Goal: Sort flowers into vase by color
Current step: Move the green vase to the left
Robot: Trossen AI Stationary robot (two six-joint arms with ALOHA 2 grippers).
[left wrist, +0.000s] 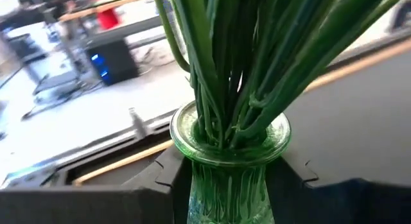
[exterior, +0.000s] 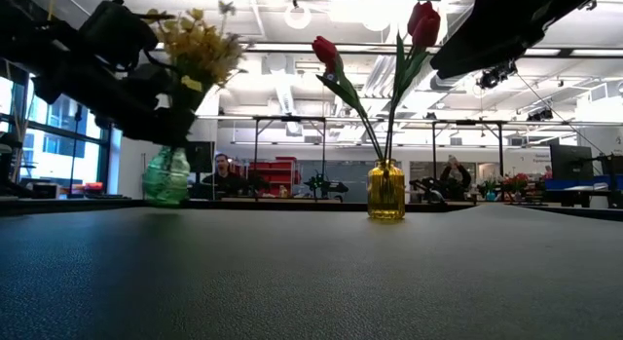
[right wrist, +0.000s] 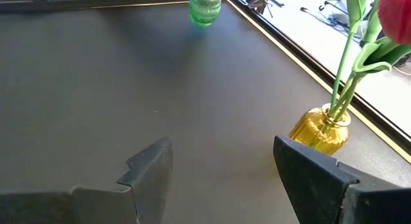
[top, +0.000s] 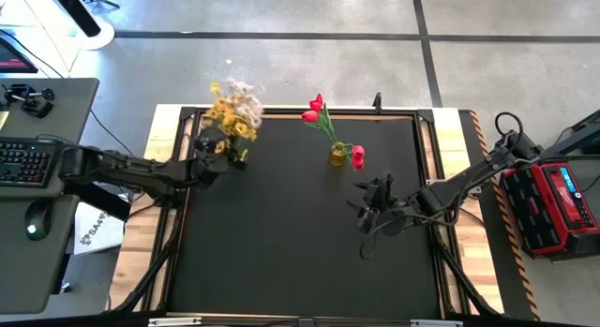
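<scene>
A green glass vase point(left wrist: 225, 185) holds a bunch of green stems point(left wrist: 244, 63) topped with yellow blooms point(top: 232, 113) and a few small white blossoms point(top: 246, 86). It stands upright near the table's far left, with my left gripper point(top: 221, 158) closed around it. A yellow glass vase point(exterior: 386, 192) rests on its base at the far middle and holds red tulips point(exterior: 327, 54). My right gripper point(right wrist: 221, 166) hovers open just on the near side of the yellow vase point(right wrist: 319, 131), holding nothing. My left gripper holds the green vase between its two fingers point(left wrist: 164, 179), one on each side of the ribbed neck point(left wrist: 196, 185) just under the flared rim. The fingers come in nearly level from the table's left. The vase is upright; whether its base is on the table I cannot tell.
The black table top point(top: 300, 243) lies bare toward the near edge. Beyond the left edge stands a desk with a keyboard point(top: 23, 163) and a mouse. A red case point(top: 553, 205) sits beyond the right edge. People sit in the room behind the table point(exterior: 222, 170).
</scene>
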